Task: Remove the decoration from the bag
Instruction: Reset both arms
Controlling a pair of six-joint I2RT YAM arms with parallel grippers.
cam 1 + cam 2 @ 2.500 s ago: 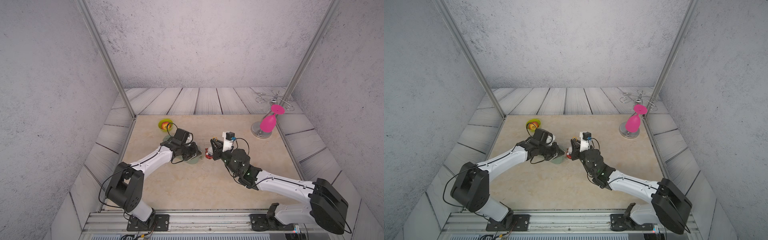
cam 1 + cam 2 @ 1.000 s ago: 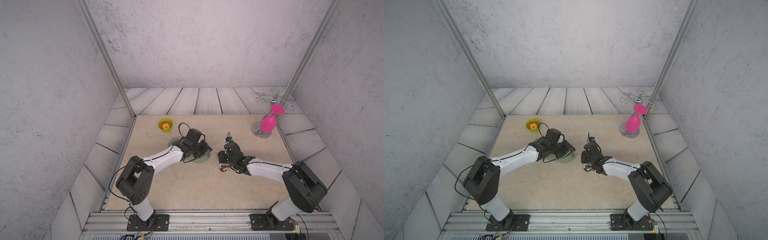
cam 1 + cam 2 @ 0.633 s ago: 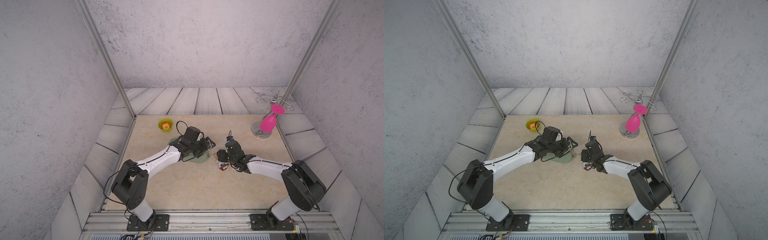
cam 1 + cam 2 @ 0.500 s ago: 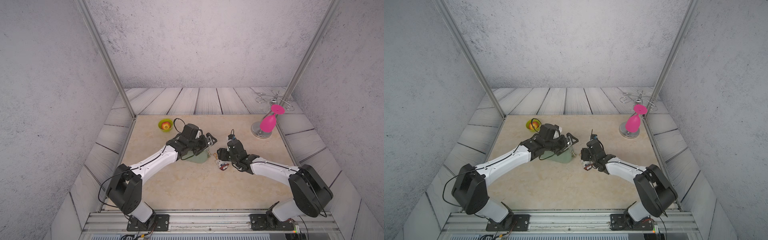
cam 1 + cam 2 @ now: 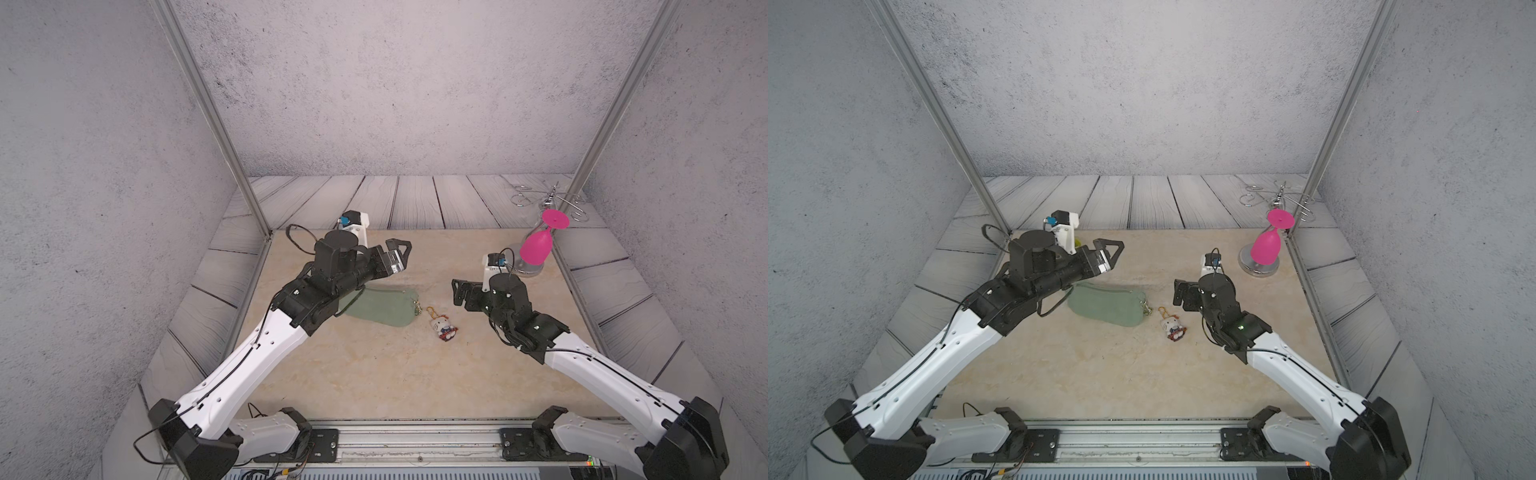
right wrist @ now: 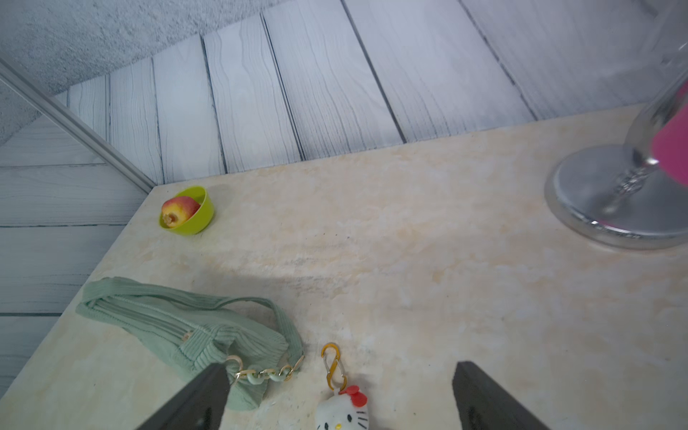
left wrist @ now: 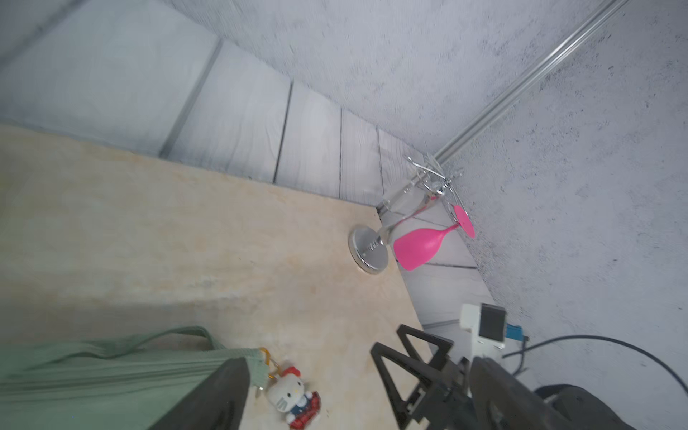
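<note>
Because the decoration point(image 5: 444, 328) lies flat on the bench point(image 5: 374, 382) with its gold clasp point(image 6: 332, 366) separated from the bag's chain point(image 6: 266, 374) by a narrow strip of bare surface, the removal reads as complete, judged from the right wrist view. The decoration is the item nearest the robot base. Its long axis runs from the feet at the near end to the clasp at the far end, angled toward the bag. No gripper touches it.

The bag point(image 5: 382, 309) lies just beyond and to the left of the decoration, with its long axis across the bench. Its chain end points at the decoration; the two are close but apart.

The right gripper point(image 5: 458, 293) hangs above the bench, to the right of the decoration and slightly farther back. Its jaws are spread wide and hold nothing. The right arm is the nearer of the two: from this gripper the decoration lies toward the left and toward the base, and the right wrist view shows its head between the two fingers.

The left gripper point(image 5: 400, 254) is raised beyond the bag, jaws likewise spread and empty. The bag lies between it and the decoration.

At the far side, a green bowl point(image 6: 203, 219) holding a fruit point(image 6: 178, 214) stands near the left corner. A pink glass point(image 5: 536, 247) hangs bowl-down from a metal stand point(image 5: 525, 272) at the right corner. Both are well apart from the work area.

If further handling of the decoration is required, the right arm is the better placed.
</note>
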